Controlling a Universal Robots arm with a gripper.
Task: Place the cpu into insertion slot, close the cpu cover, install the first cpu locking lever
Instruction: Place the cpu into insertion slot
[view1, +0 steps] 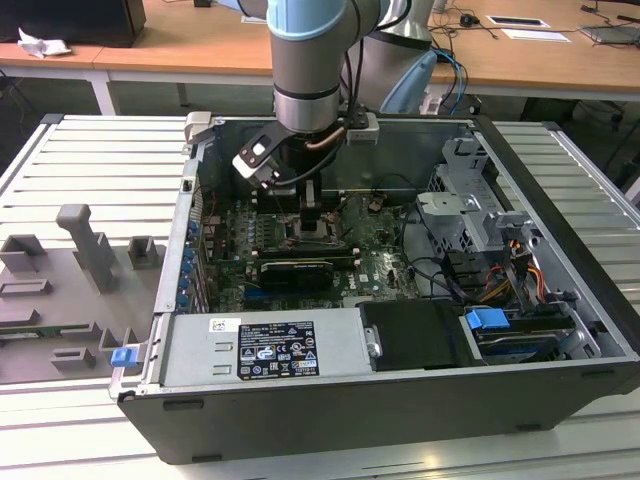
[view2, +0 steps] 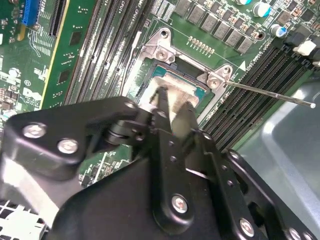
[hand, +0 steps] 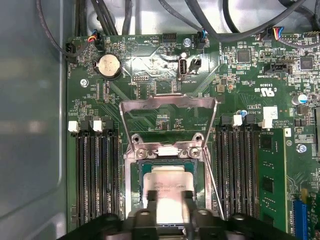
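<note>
Centrally, we find the cpu (hand: 167, 182), a flat square with a dull silver top, lying in the insertion slot directly beneath the end effector (hand: 169, 199). A narrow green margin shows round its metal cap, so we judge it level in its seat. In the second wrist view the end effector (view2: 175, 102), black and angular, stands over the same pale cpu (view2: 177, 87). It is not clamped on the chip.

Just beyond the end effector the cpu cover (hand: 170, 101) is swung open on its hinge, which leaves the slot free for access from above. It is a thin stamped frame of bright grey metal with a wide central opening. Beside the end effector a locking lever (view2: 270, 95), a slender bare wire rod, stands out free of the socket, since the cover is not yet down for it to hold.

Dark ribbed memory slots (hand: 97, 170) flank the end effector on both sides, set in the glossy green motherboard (hand: 150, 75). In the exterior view the arm carries the end effector (view1: 312, 215) down into the open computer case (view1: 560, 260), which rests on a ribbed metal table (view1: 90, 160).
</note>
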